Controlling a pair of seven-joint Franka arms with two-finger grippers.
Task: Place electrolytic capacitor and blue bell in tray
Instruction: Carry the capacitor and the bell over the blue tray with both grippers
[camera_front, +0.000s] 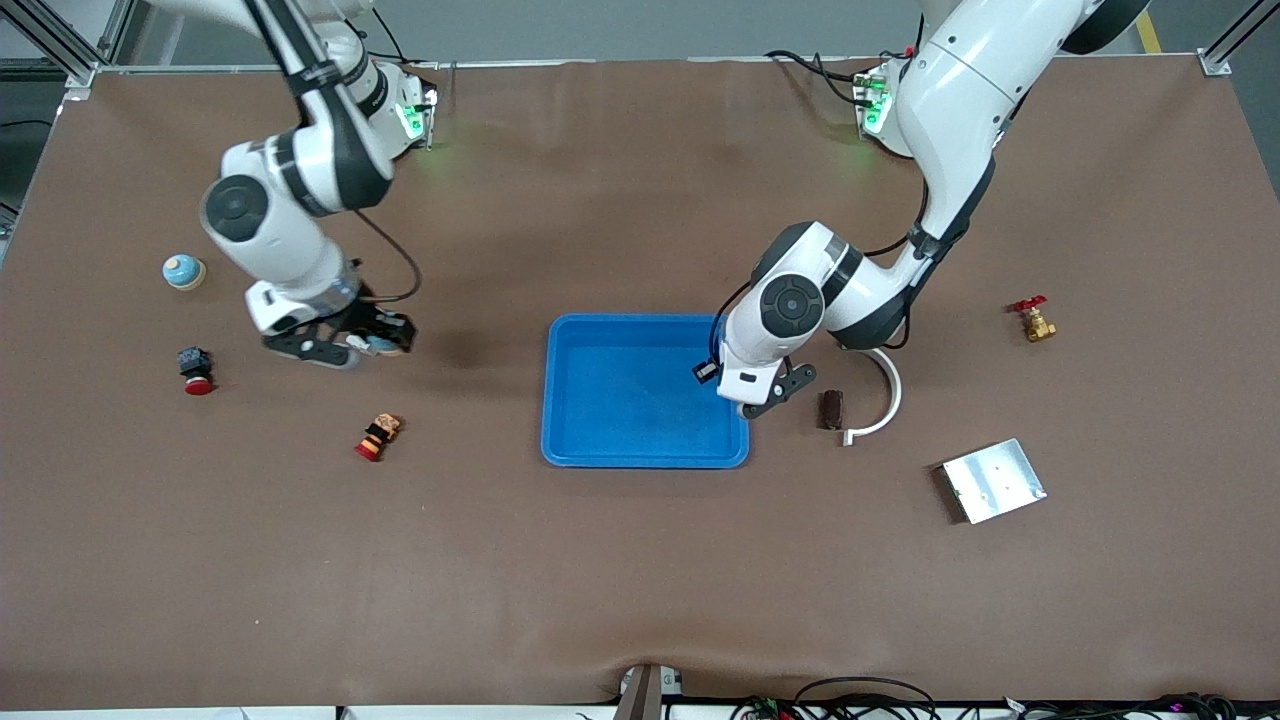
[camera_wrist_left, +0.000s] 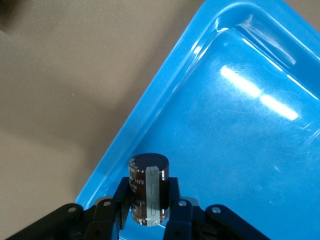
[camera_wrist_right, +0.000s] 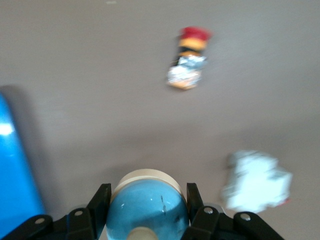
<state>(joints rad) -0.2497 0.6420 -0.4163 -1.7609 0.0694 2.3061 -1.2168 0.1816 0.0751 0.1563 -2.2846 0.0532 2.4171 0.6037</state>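
Note:
The blue tray (camera_front: 640, 395) lies mid-table with nothing in it. My left gripper (camera_front: 752, 404) hangs over the tray's rim at the left arm's end. In the left wrist view the left gripper (camera_wrist_left: 149, 201) is shut on the electrolytic capacitor (camera_wrist_left: 148, 189), a dark cylinder with a grey stripe, upright above the tray (camera_wrist_left: 235, 150) just inside its rim. My right gripper (camera_front: 376, 345) hovers over bare table toward the right arm's end of the tray. It is shut on the blue bell (camera_front: 381, 344). The right wrist view shows the bell (camera_wrist_right: 147, 205), a blue dome on a cream base, between the fingers of the right gripper (camera_wrist_right: 146, 201).
A second blue-domed bell (camera_front: 184, 271), a red-capped button (camera_front: 196, 371) and a small orange-and-red part (camera_front: 377, 436) lie at the right arm's end. Near the left arm lie a dark cylinder (camera_front: 831, 409), a white curved piece (camera_front: 885, 398), a silver plate (camera_front: 993, 480) and a red-handled valve (camera_front: 1033, 320).

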